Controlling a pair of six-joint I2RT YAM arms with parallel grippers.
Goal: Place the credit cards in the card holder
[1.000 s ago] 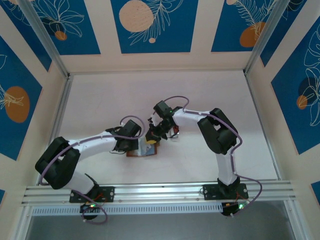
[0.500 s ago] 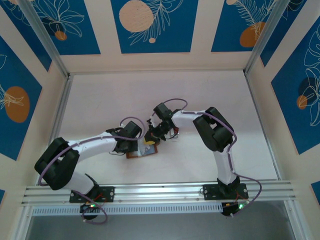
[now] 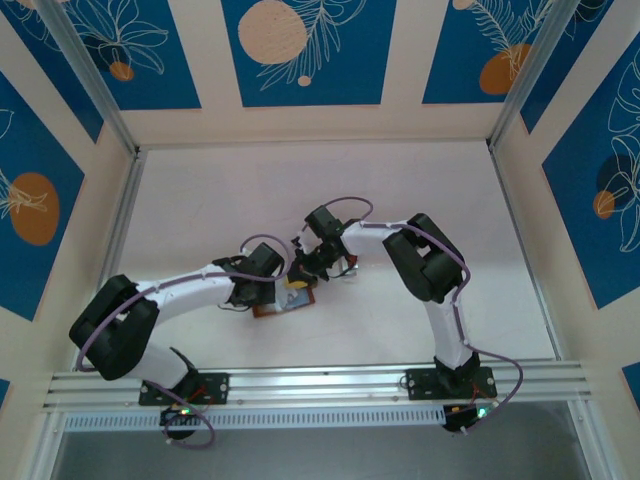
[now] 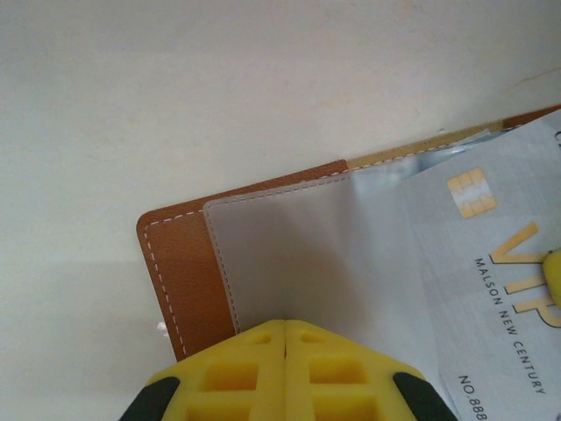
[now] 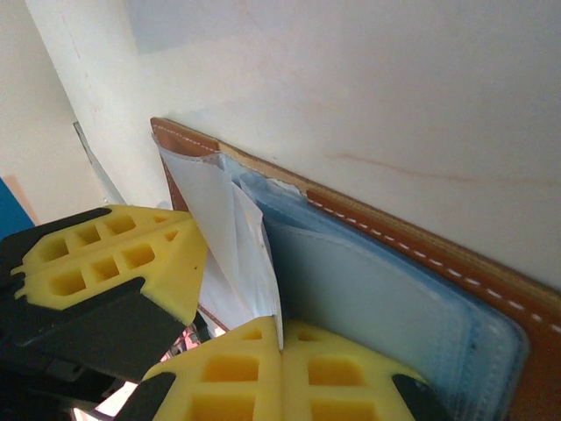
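Note:
The card holder [image 3: 270, 309] lies open on the table, brown leather [image 4: 180, 263] with pale see-through sleeves [image 5: 394, 298]. A pale credit card [image 4: 491, 289] with a gold chip and "VIP" lettering lies slanted over its inner pages. My right gripper [image 5: 280, 338] is shut on that card's thin edge [image 5: 223, 237], just above the holder [image 5: 456, 263], where the arm reaches it in the top view [image 3: 300, 272]. Just left of it, my left gripper [image 4: 286, 326] is shut with nothing between its fingers, its tips resting on a sleeve of the holder [image 3: 278, 291].
The white table [image 3: 420, 180] stretches away behind and to both sides of the holder. Patterned blue and cream walls [image 3: 300, 50] enclose it. The metal rail [image 3: 320, 380] with both arm bases runs along the near edge.
My right gripper has shifted a little to the left with the card, closer over the card holder and to the left gripper. The left arm has barely moved.

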